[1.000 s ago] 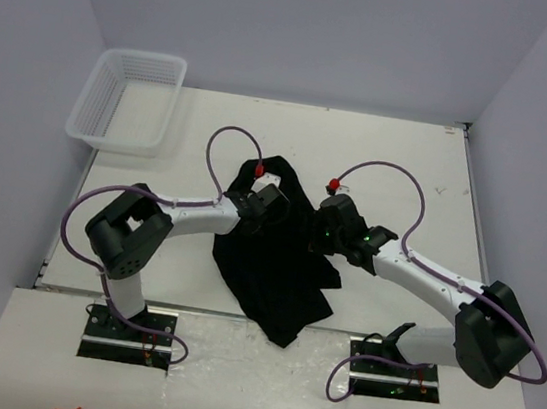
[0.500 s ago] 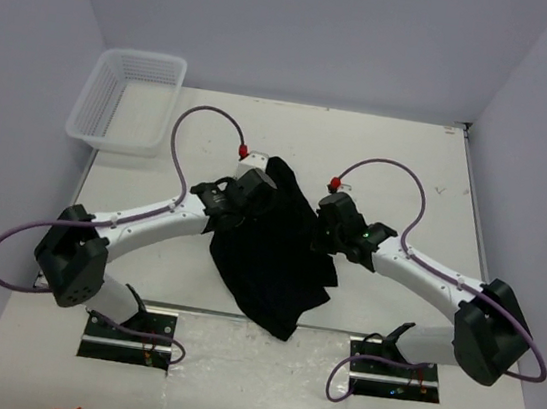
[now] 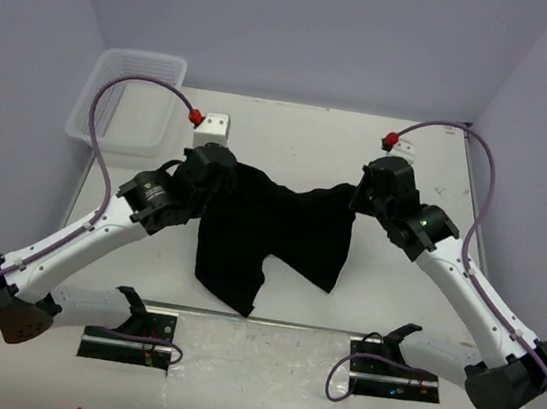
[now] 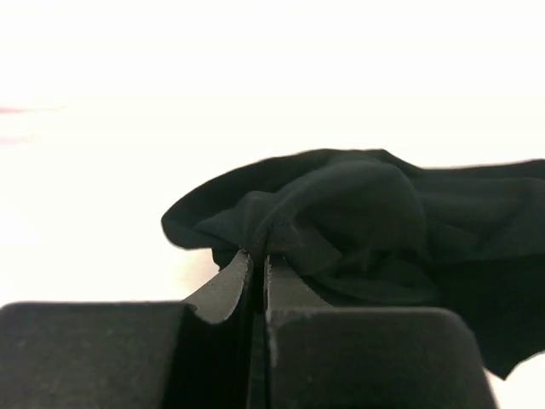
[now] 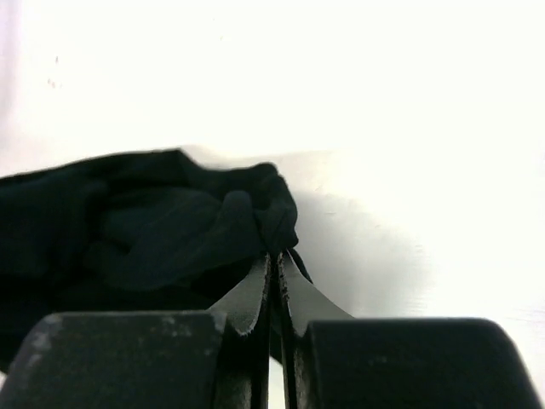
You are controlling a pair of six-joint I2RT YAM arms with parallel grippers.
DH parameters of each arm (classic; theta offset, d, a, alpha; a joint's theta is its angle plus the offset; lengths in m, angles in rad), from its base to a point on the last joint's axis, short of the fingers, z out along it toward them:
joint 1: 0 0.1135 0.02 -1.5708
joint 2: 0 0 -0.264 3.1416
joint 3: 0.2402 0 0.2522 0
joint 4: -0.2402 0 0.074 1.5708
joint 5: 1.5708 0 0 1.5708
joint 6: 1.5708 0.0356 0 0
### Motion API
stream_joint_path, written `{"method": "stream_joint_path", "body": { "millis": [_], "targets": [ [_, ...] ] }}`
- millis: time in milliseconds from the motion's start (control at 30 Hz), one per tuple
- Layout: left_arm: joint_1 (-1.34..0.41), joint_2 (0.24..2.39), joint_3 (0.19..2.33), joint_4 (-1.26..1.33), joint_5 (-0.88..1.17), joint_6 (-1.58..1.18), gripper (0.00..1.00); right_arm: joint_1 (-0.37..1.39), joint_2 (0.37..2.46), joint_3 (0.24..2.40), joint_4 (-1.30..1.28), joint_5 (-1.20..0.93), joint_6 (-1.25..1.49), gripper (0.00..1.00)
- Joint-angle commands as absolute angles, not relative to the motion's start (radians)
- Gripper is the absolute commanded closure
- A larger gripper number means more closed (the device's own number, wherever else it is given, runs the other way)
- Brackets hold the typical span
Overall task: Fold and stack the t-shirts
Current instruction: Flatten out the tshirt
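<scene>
Clamped shut on cloth, the left gripper at centre-left and the right gripper at centre-right hang above the white table. Between them the black t-shirt stretches across the middle of the frame, its lower part drooping toward the bottom edge, each pinched edge bunched at the jaws. Doing this spread well likely means pulling evenly and level, then lowering the hem first so it lands flat.

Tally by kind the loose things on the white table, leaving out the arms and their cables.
black soft cloth t-shirt: 1
white plastic mesh basket: 1
Total: 2
</scene>
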State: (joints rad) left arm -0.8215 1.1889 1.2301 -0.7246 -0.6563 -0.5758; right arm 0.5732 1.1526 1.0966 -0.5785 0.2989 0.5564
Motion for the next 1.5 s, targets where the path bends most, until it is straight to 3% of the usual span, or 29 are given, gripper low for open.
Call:
{"method": "stream_joint_path", "body": {
  "millis": [0,433,800,1133,1467],
  "targets": [
    [-0.827,1.103,1.347,-0.768,-0.787,-0.526,1.0,0.526,1.091,1.224,-0.687,0.393,0.473,1.0],
    [-0.827,1.029,1.437,-0.879,-0.856,-0.5,1.0,0.477,1.02,1.557,-0.874,0.479,0.331,1.0],
    [-0.825,0.944,1.427,-0.876,-0.847,-0.459,1.0,0.477,0.907,1.661,-0.96,0.515,0.291,1.0],
    [-0.825,0.697,1.442,-0.641,-0.56,-0.298,1.0,0.477,0.85,1.845,-1.04,0.335,0.21,1.0],
    [-0.825,0.658,1.513,-0.6,-0.322,-0.19,1.0,0.479,0.818,1.986,-1.155,0.156,0.218,1.0]
  ]
}}
